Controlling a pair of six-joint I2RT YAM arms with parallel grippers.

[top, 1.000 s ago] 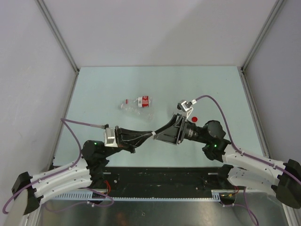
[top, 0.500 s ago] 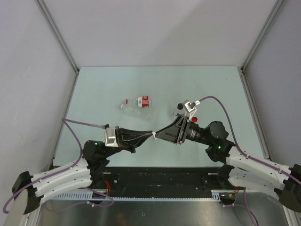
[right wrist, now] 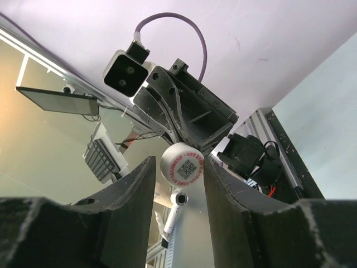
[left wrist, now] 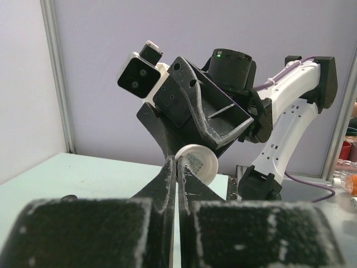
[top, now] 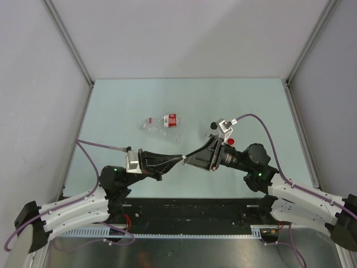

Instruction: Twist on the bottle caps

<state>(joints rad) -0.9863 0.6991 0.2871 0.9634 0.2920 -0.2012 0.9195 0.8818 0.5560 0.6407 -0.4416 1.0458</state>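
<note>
My left gripper (top: 181, 159) is shut on the rim of the white cap (left wrist: 199, 163) and holds it above the table. In the left wrist view its tips (left wrist: 177, 160) pinch the cap's edge. My right gripper (top: 188, 158) faces it, jaws open on either side of the white cap (right wrist: 182, 166), close to both fingers (right wrist: 139, 190). The bottles (top: 163, 124) lie in a cluster on the table's middle; one shows a red-and-white label (top: 172, 119). A red cap (top: 231, 140) lies by the right wrist, and a small black round piece (top: 212, 127) lies left of it.
The pale green table (top: 122, 100) has grey walls on three sides. Both arms meet over the near middle. A dark tray edge (top: 184, 209) runs along the near side.
My right gripper has partly closed its jaws around the white cap. My left gripper has edged slightly right, still holding the cap.
</note>
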